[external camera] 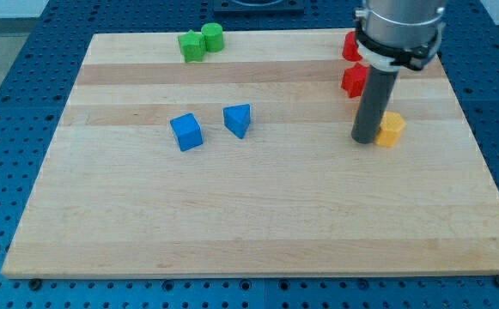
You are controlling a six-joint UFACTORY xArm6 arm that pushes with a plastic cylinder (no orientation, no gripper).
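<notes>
- Wooden board point(258, 215): pale, planked, fills most of the view; lies on a blue perforated table point(9, 103).
- Arm housing point(399, 30): grey cylinder with a dark band, far right, above the board.
- Rod point(374, 99): dark, straight, upright; carries no claw, so there are no jaws to be apart or together.
- My tip point(366, 140): on the board at the right, touching or just beside the left side of the yellow block.
- Blue cube point(185, 131): left of centre, apart from the other blue piece.
- Blue triangular block point(239, 119): just right of the blue cube, well left of my tip.
- Yellow block point(392, 129): right of my tip; shape partly hidden by the rod.
- Green blocks, two point(191, 45) and point(212, 36): back edge, left of centre, touching each other; one star-like, one rounded.
- Red blocks, two point(355, 81) and point(350, 46): far right, behind the rod, partly hidden; shapes unclear.
</notes>
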